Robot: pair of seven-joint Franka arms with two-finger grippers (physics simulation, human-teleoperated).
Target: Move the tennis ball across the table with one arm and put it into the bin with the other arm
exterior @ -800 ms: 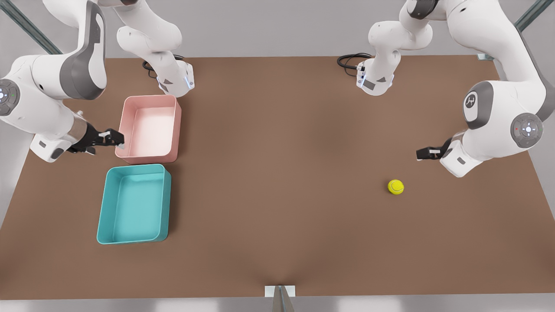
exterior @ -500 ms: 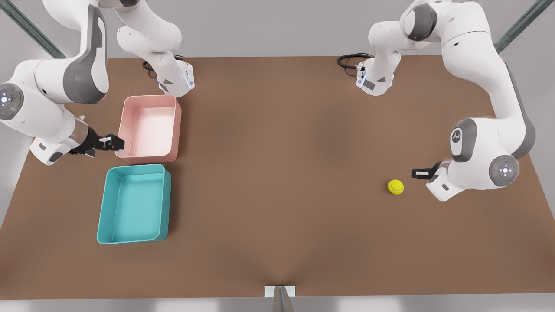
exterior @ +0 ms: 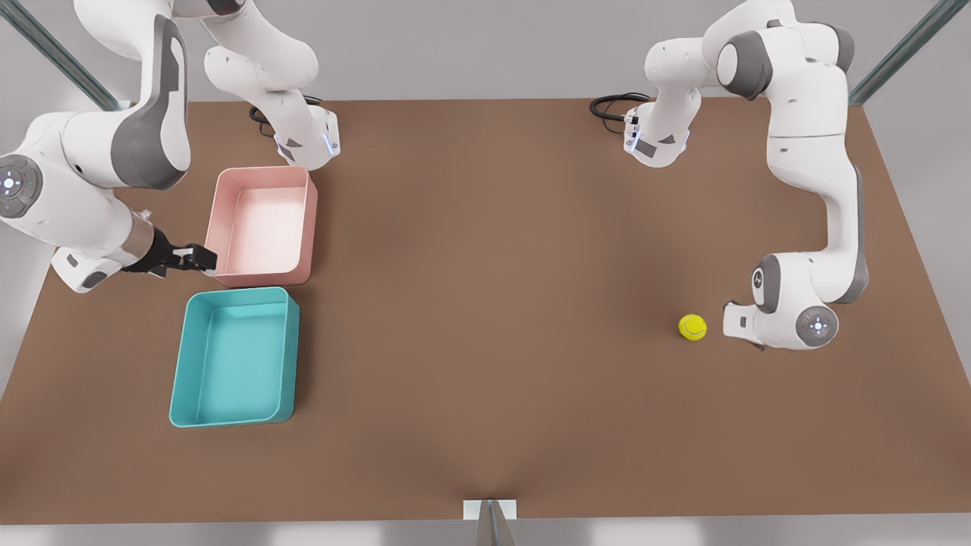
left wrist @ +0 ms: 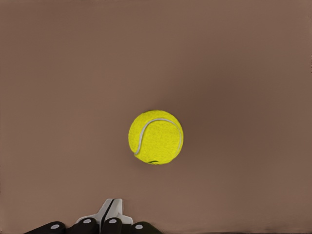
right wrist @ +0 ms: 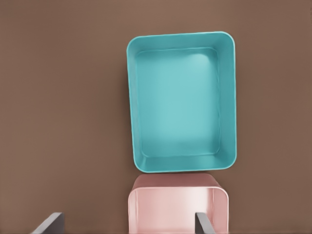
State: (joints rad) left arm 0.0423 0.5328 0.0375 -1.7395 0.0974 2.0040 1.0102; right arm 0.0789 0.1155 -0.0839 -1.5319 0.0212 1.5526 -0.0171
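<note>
The tennis ball (exterior: 692, 327) (left wrist: 156, 137), bright yellow-green, rests on the brown table (exterior: 485, 303) toward the front view's right. My left gripper (left wrist: 111, 214) is shut and hovers close beside the ball without touching it; in the front view its white hand (exterior: 742, 323) sits just right of the ball. The teal bin (exterior: 235, 356) (right wrist: 182, 101) lies at the front view's left with nothing in it. My right gripper (exterior: 200, 258) (right wrist: 126, 225) is open, above the near left corner of the pink tray, just behind the bin.
A pale pink tray (exterior: 262, 226) (right wrist: 178, 207) stands directly behind the bin, almost touching it. Both arm bases (exterior: 657, 140) sit at the table's far edge with black cables (exterior: 611, 106). A wide stretch of bare table separates the ball from the bin.
The left arm has swung down and toward the ball, bringing its hand low beside it. The right gripper has shifted only slightly near the pink tray. The ball has not moved.
</note>
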